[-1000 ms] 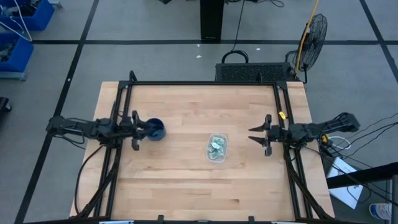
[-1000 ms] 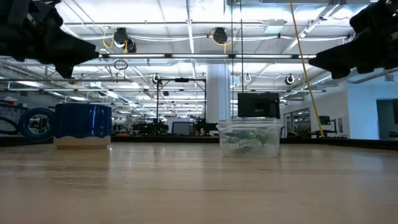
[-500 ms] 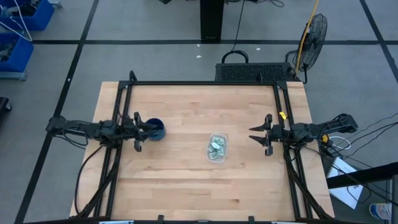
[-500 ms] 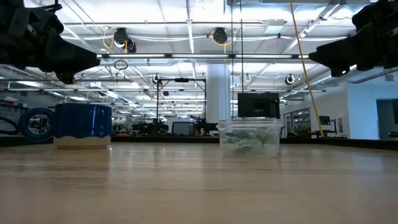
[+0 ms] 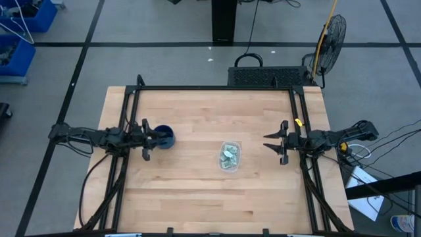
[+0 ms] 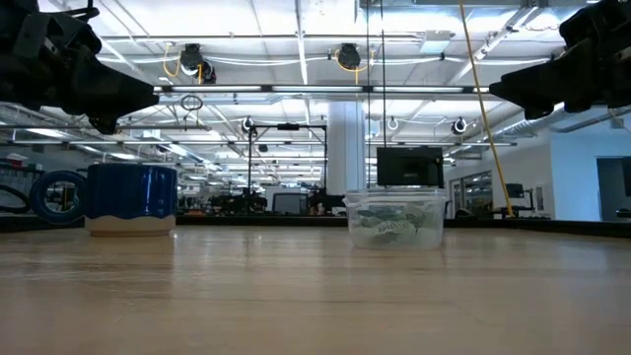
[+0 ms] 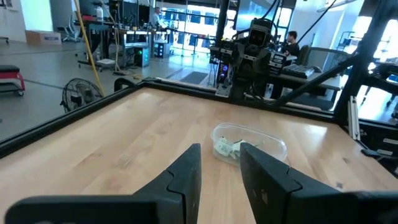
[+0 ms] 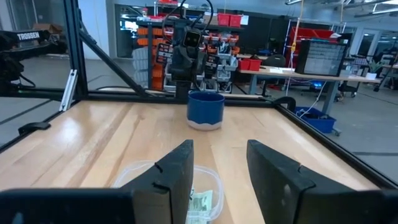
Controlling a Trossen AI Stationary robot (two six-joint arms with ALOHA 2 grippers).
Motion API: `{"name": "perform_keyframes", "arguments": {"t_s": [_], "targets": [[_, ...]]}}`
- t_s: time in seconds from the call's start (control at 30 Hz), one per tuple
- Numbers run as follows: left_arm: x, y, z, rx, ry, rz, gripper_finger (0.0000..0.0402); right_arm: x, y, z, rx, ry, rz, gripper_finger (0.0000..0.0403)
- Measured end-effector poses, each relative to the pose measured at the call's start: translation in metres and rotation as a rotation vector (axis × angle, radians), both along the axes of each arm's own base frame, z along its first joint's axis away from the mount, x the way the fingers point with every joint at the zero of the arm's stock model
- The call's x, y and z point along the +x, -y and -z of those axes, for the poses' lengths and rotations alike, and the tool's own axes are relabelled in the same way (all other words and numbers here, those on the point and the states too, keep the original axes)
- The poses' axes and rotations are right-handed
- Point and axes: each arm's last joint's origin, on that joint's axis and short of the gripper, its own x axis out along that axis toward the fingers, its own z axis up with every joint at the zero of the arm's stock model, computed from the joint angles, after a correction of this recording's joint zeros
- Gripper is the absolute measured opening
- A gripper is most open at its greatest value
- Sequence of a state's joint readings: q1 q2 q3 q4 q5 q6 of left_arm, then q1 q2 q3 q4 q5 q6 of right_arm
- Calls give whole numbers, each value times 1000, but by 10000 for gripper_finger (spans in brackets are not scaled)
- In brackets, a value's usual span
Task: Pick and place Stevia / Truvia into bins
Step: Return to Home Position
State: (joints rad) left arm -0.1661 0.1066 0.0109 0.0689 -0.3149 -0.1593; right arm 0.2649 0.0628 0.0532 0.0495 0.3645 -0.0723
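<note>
**Packets (image 5: 229, 158) in tub (image 5: 230, 143), mid-table; job looks done**

L gripper (image 7: 221, 149) and R gripper (image 5: 265, 141) both open, empty, at opposite table sides. Risk: L gripper hangs just above mug (image 5: 166, 137); a dip on the way home could clip it.

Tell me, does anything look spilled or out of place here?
Nothing stands out. The packets lie inside the clear tub, the blue mug stands upright, and the left hand and right hand hang open and empty above the table.
</note>
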Motion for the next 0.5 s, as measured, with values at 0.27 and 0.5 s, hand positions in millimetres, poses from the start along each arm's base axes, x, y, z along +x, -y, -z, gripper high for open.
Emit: {"name": "perform_keyframes", "arguments": {"t_s": [0.27,0.5], "targets": [[0,0,0,0,1,0,115,0,0,-1,2,6,0,141],[0,0,0,-1,2,-1,115,0,0,-1,2,7,0,141]]}}
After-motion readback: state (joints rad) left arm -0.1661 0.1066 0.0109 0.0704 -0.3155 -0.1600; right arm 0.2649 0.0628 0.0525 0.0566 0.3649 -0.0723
